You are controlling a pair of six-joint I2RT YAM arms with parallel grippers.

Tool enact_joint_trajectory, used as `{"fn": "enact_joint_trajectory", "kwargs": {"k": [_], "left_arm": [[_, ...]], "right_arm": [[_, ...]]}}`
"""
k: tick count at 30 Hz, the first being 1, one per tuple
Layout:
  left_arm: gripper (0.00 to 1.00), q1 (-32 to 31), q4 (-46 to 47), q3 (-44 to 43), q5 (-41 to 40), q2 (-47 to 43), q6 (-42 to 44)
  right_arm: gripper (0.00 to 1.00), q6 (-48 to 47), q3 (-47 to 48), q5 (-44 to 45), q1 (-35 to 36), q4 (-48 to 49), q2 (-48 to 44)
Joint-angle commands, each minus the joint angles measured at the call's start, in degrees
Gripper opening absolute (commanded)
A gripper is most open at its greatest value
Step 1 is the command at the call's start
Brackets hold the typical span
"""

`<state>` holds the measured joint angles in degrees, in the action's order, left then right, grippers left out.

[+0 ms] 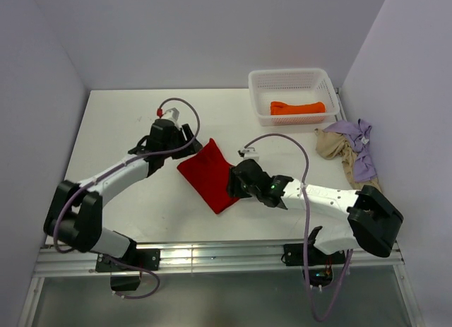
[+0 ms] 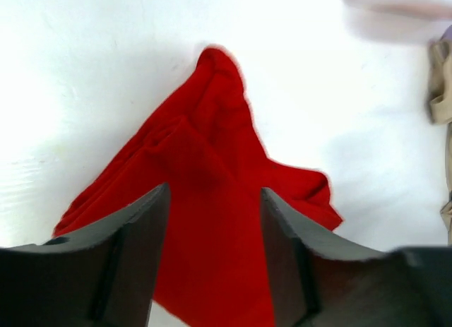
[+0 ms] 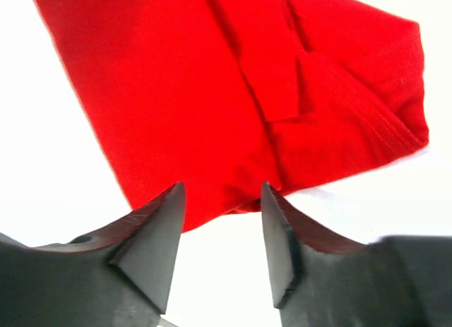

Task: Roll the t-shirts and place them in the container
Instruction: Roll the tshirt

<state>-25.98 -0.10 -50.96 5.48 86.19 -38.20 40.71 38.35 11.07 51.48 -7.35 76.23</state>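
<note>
Because the bright red fabric t-shirt (image 1: 207,173) is soft, light and limp, it should bend wherever it is pushed and slide easily on the smooth white desk (image 1: 120,122). It also looks likely to spring loose if a roll is let go unevenly. It lies as a flat, folded, roughly four-sided pad near the middle of the desk, a little toward the near edge, with one corner pointing to the far edge.

The left hand (image 2: 215,194) sits over the pad's far left side, fingers spread and pinching nothing, red cloth showing beneath the gap. The right hand (image 3: 222,189) is released too, its fingertips apart just beside the pad's right border, with the red cloth's edge showing between them.

A sound hold would be both hands on one short border, near its two corners, pinching all the layers together so the fold does not shear.

At the far right corner stands a white plastic mesh basket (image 1: 262,115) holding one orange t-shirt (image 1: 296,107) that looks rolled. Outside it, along the right edge, a beige t-shirt (image 1: 330,145) and a lavender t-shirt (image 1: 361,149) lie crumpled together.
</note>
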Motion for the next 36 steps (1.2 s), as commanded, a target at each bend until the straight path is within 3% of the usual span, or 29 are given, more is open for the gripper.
{"fn": "enact_joint_trajectory", "kwargs": {"k": [1,5,8,12,19,27,36], "left_arm": [[0.66,0.1,-8.7,-2.9,-5.2,-7.8,-0.7],[0.85,2.7,-12.5,-0.8,-5.2,-11.7,-4.0],[0.89,6.1,-11.5,3.6,-0.8,-14.5,-6.2],[0.89,8.7,-9.2,10.2,3.3,-16.6,-8.2],[0.88,11.8,2.4,20.1,11.6,-16.7,-11.5],[0.87,13.5,11.5,21.6,14.5,-9.4,-14.5],[0.79,13.9,18.5,20.4,13.9,0.5,-17.4]], "right_arm": [[0.59,-6.9,4.7,3.2,2.2,-2.7,-2.2],[0.64,-14.1,8.8,4.6,4.8,-3.7,-0.6],[0.66,-17.6,12.0,6.1,6.9,-4.2,1.6],[0.73,-21.4,16.6,9.1,9.4,-5.6,5.5],[0.74,-22.1,20.9,11.3,12.1,-6.5,10.3],[0.75,-22.7,20.7,10.6,12.9,-4.2,11.4],[0.75,-23.3,20.9,11.3,13.9,-3.7,11.8]]}}
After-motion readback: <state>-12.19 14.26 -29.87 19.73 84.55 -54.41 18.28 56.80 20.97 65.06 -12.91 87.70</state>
